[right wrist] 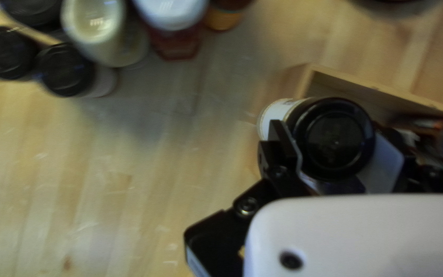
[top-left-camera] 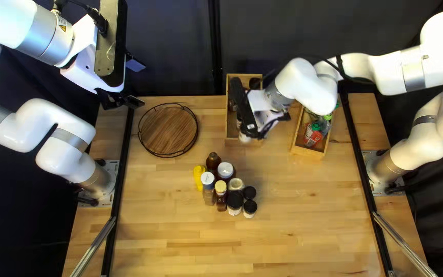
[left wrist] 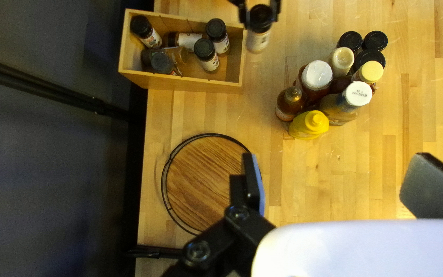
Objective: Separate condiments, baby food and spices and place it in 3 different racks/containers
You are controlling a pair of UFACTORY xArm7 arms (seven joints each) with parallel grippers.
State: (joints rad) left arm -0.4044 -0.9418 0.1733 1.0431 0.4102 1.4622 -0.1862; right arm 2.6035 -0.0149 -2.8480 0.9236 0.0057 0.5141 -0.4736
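Spices (left wrist: pixel 208 57) fill part of the box (left wrist: pixel 185 83), and my right hand (right wrist: pixel 337 146) clamps another jar (left wrist: pixel 257 42) beside it. My left hand (left wrist: pixel 336 166) is spread. Condiments (left wrist: pixel 308 126) and black-lidded jars (left wrist: pixel 351 40) on the bench (top-left-camera: pixel 180 236) remain to sort

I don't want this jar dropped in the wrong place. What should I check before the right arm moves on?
1. Right gripper jaws shut on the black-capped jar: ok.
2. Jar inside the wooden box: not ok; it shows just beside the box's end.
3. Every jar in the box upright: not ok; one lies on its side.
4. Left gripper jaws apart, holding nothing: ok.
5. Held jar's contents confirmed as a spice: cannot tell.
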